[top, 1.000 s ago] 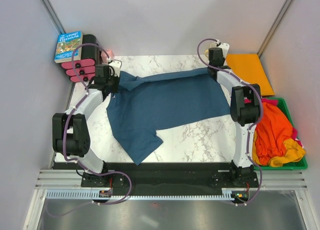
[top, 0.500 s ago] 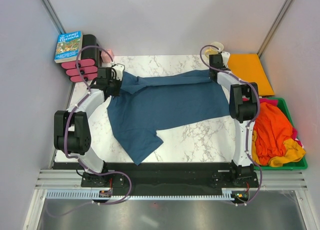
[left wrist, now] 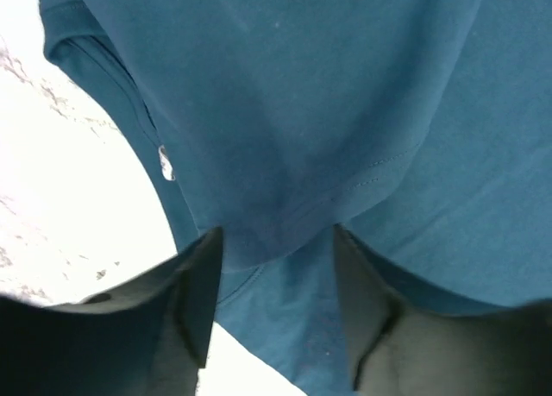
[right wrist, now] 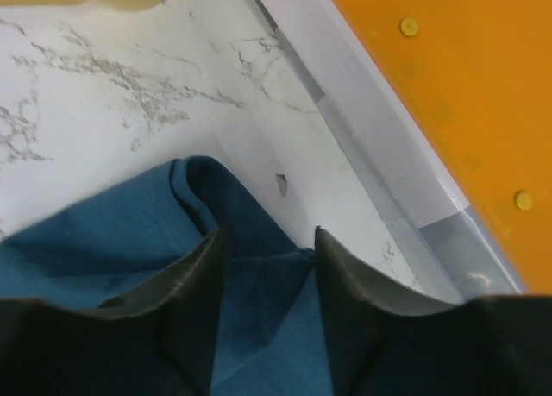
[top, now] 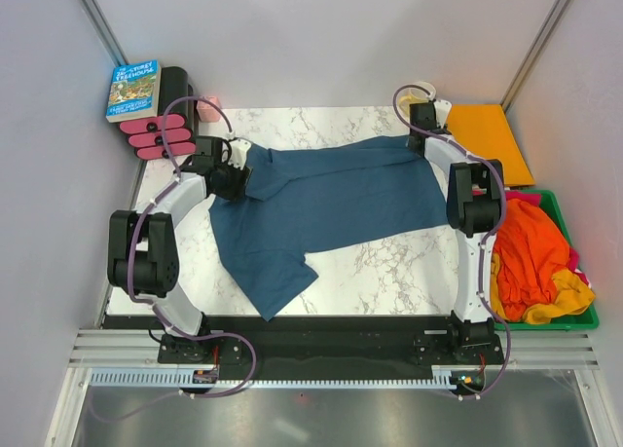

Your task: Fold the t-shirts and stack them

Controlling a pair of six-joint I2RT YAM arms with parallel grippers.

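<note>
A dark blue t-shirt lies spread across the marble table, with one sleeve pointing toward the near edge. My left gripper sits low over its far left corner. In the left wrist view this gripper is open, and a folded hem of blue cloth lies between its dark fingers. My right gripper is over the far right corner. It too stands open, with the shirt's bunched corner lying loose between its fingers.
A flat orange sheet lies at the back right. A green bin on the right holds orange and yellow clothes. At the back left are a book and pink items. A tape roll is behind the right gripper.
Both grippers went from shut to open, letting go of the shirt's far corners. The left gripper has shifted right and nearer. The shirt's far edge has settled on the table.
</note>
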